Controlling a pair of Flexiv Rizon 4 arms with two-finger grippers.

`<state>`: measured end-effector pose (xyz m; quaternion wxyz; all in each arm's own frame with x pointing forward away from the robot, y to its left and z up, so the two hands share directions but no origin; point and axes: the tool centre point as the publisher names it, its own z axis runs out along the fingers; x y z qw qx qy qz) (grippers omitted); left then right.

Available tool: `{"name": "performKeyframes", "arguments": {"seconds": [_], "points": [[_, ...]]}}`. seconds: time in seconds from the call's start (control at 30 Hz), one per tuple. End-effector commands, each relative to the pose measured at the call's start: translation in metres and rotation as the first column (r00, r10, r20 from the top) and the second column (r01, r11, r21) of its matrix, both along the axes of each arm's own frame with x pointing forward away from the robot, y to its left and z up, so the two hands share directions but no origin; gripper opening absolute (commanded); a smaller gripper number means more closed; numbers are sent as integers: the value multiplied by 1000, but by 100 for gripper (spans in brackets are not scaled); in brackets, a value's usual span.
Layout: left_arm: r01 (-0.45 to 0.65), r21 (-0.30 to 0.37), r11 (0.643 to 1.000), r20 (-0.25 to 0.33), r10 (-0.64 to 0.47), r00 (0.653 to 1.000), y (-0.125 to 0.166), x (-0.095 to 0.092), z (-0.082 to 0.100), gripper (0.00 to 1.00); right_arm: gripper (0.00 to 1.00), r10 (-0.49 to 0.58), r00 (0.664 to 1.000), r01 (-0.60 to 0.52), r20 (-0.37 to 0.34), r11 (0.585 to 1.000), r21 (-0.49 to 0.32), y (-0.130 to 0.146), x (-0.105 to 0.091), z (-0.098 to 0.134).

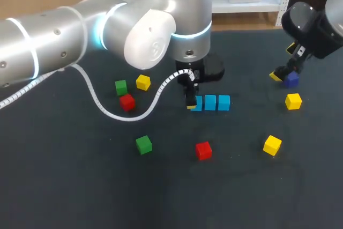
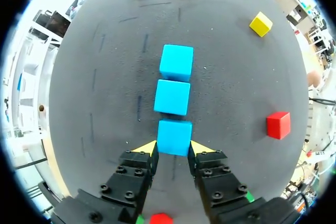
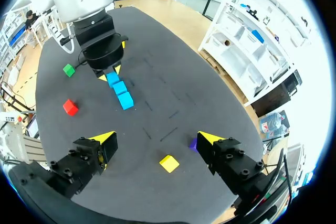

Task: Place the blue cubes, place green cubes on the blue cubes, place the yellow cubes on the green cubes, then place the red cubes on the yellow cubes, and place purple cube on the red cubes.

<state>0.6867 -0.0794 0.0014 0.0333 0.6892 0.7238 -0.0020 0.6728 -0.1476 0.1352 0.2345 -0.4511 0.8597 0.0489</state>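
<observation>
Three blue cubes lie in a close row mid-table: the left one (image 1: 197,103), the middle one (image 1: 210,102) and the right one (image 1: 223,102). My left gripper (image 1: 191,102) stands at the row's left end. In its wrist view the nearest blue cube (image 2: 174,137) sits between the yellow fingertips (image 2: 146,148), which press on its two sides. My right gripper (image 1: 283,73) hangs wide open at the far right, above the purple cube (image 1: 291,80). The purple cube (image 3: 192,144) shows beside one open finger, untouched.
Loose cubes lie around: green (image 1: 121,87), yellow (image 1: 143,82) and red (image 1: 127,101) at the left, green (image 1: 143,144) and red (image 1: 203,150) nearer the front, yellow (image 1: 272,145) and yellow (image 1: 293,101) at the right. A white cable (image 1: 102,106) loops over the table.
</observation>
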Motion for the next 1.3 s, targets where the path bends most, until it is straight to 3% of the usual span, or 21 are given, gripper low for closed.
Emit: {"name": "performKeyframes", "arguments": {"seconds": [0.03, 0.63, 0.83, 0.87, 0.9, 1.3], "points": [[-3, -1, 1000, -10, 3, 1000, -2, 3, 0, 0, 100, -2, 1000, 2, 3, 1000, -1, 0, 0, 0], [0, 13, 1000, -9, 0, 1000, -2, 3, -2, 3, 100, -2, 1000, 2, 3, 1000, -1, 0, 0, 0], [0, 15, 1000, -10, 1, 1000, -2, 3, -2, 42, 100, -2, 1000, 2, 3, 1000, -1, 0, 0, 0], [-1, 16, 1000, -10, 1, 1000, -2, 3, -2, 63, 100, -2, 1000, 2, 3, 1000, -1, 0, 0, 0], [-2, 18, 1000, -11, 3, 1000, -2, 3, -2, 100, 100, -2, 1000, 2, 3, 1000, -1, 0, 0, 0], [-28, 1, 1000, -2, 28, 1000, -3, 7, -1, 100, 100, -2, 1000, 2, 3, 1000, -1, 0, 0, 0]]}}
